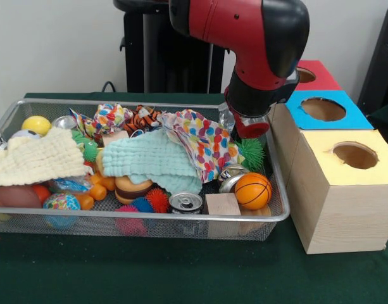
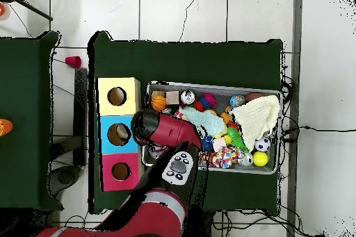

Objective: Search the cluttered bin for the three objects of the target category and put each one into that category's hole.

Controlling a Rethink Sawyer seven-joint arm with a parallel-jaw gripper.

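Over the right end of the wide silver wire-mesh bin [image 1: 143,218], the pincer [image 1: 249,126] hangs with a small see-through plastic bottle [image 1: 226,117] at its left side; whether it grips this cannot be told. The round hole in the blue-topped wooden box [image 1: 323,109] lies just right of it, outside the rim.

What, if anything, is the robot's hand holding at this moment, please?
It cannot be told: the arm's wrist hides the hand at the bin's end beside the boxes.
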